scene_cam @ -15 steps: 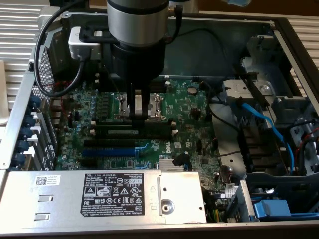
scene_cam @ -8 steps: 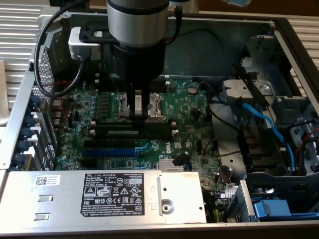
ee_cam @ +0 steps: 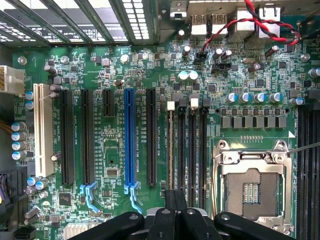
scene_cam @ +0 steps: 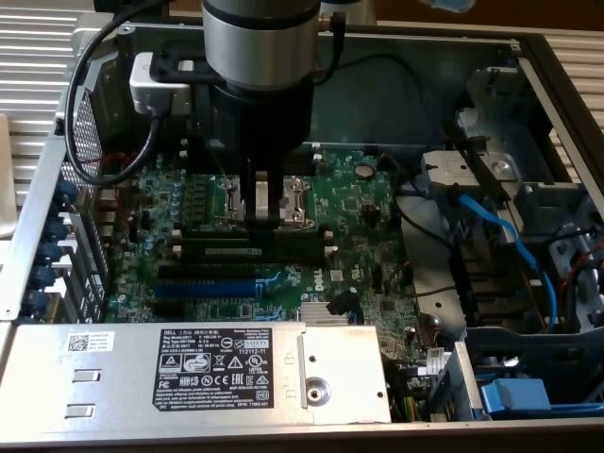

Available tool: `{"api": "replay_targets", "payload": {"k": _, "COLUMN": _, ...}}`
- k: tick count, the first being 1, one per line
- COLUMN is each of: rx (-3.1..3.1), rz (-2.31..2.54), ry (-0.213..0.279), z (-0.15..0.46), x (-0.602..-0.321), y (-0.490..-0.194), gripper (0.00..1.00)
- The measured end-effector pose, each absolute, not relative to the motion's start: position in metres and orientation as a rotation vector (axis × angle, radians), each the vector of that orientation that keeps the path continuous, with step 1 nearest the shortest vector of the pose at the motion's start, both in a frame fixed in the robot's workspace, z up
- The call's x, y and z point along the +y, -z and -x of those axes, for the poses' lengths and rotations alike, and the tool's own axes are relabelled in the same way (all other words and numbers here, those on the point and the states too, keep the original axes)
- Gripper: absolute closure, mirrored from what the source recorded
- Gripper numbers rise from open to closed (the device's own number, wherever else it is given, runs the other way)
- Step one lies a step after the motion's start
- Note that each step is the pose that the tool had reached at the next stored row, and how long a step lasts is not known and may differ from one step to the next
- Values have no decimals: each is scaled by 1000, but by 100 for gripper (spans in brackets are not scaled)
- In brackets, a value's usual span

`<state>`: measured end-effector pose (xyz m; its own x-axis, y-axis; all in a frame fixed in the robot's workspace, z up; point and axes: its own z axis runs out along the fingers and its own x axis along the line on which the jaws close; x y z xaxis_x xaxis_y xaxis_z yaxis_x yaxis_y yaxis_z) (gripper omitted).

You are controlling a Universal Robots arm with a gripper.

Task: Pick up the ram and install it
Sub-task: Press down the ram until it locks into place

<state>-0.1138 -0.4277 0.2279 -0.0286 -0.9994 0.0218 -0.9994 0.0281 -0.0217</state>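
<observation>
Directly to the left of the claw (scene_cam: 260, 209) in the exterior view lay the green motherboard (scene_cam: 151, 236). The claw's fingers were pressed together, standing over the black memory slots (scene_cam: 255, 247), where the ram (scene_cam: 247, 253) sat just below them. Beyond it to the right ran a blue cable (scene_cam: 500, 231).

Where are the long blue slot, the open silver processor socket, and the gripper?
long blue slot (ee_cam: 129, 137): wrist view, middle of its length.
open silver processor socket (ee_cam: 251, 186): wrist view, its dark centre.
gripper (ee_cam: 175, 207): wrist view, between its shut fingertips, above the black memory slots.
</observation>
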Motion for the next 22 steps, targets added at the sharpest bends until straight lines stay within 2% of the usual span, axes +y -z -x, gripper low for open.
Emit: {"api": "replay_targets", "payload": {"k": 22, "rx": -2254, "rz": -2191, "ry": -51, "z": 115, "x": -428, "y": -227, "gripper": 90}}
